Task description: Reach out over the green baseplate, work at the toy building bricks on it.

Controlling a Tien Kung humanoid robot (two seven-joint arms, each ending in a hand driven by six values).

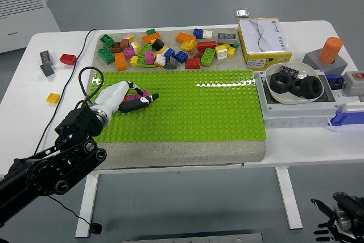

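The green baseplate [193, 106] lies on a grey mat in the middle of the table. My left hand [136, 101], white with black fingertips, reaches in from the lower left over the plate's left part. Its fingers are curled around a small red brick [136, 97] that sits on the plate's studs; only a bit of the brick shows between the fingers. My right hand [341, 220] hangs low at the bottom right corner, below the table's level.
A heap of loose coloured bricks [165, 46] lies behind the plate. A yellow-and-white box [264, 40] stands at the back right. A bowl with black rings [296, 83] and an orange cylinder [331, 49] are at the right. Stray bricks [54, 61] lie at the far left.
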